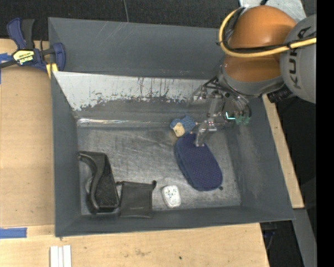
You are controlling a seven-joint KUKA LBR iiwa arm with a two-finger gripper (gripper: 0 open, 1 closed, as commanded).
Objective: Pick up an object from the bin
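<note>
1. Nearest, by the front wall of the bin (156, 224): a black curved piece (100, 185), a black flat piece (136, 196) and a small white lump (171, 196), all well apart from the jaws.
2. Mid-bin lies a dark blue oval pad (199, 168); the jaws stand over its far end, perhaps touching.
3. Just beyond is a small blue-and-tan block (180, 127).
4. Likely step: settling to grasp the pad. Jaw width: cannot tell. Next calls for a firm pinch, then lift.

One marking is legible. The grey arm casing (301, 54), at 2 o'clock in the camera view beside the orange cover (256, 29), carries dark block capitals reading "KU". The lettering runs down the casing, and the letters after these cannot be read.
</note>
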